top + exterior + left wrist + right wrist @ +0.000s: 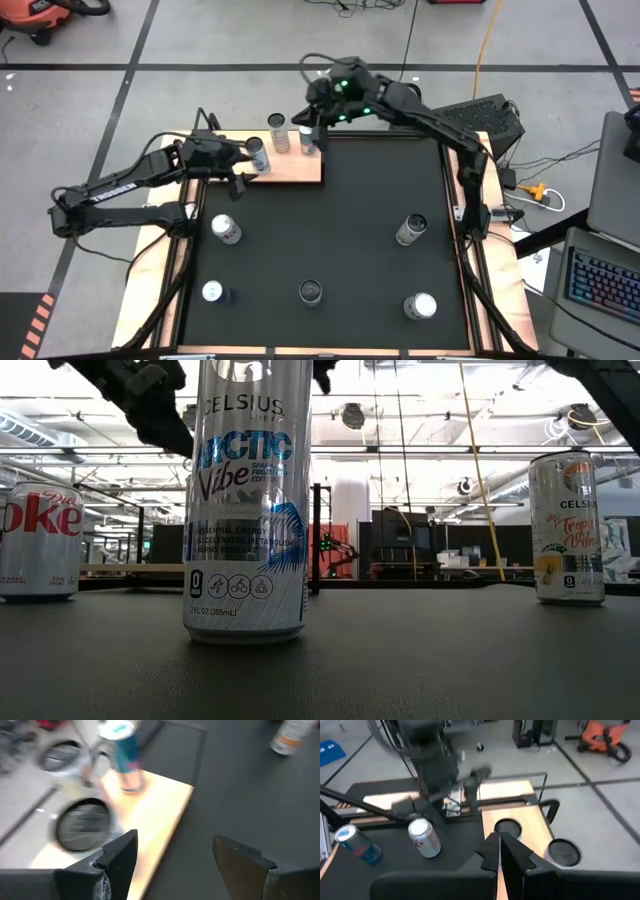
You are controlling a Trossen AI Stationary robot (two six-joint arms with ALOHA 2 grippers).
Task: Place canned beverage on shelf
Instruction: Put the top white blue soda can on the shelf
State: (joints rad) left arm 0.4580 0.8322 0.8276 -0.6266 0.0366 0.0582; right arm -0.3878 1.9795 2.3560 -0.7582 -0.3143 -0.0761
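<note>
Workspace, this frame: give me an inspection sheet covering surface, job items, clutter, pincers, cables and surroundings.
Surface: black mat with wood strips at its edges.
Job's things: shelf at the mat's far left corner, three cans on it; five more cans on the mat.
Clutter: nothing seen on the mat besides cans.
Grippers: left pincer open at the shelf beside a can; right pincer shut, empty, over the shelf's far edge.
Cables: orange cord on the floor; wires right of the table.
Surroundings: keyboard at right, taped concrete floor.
</note>
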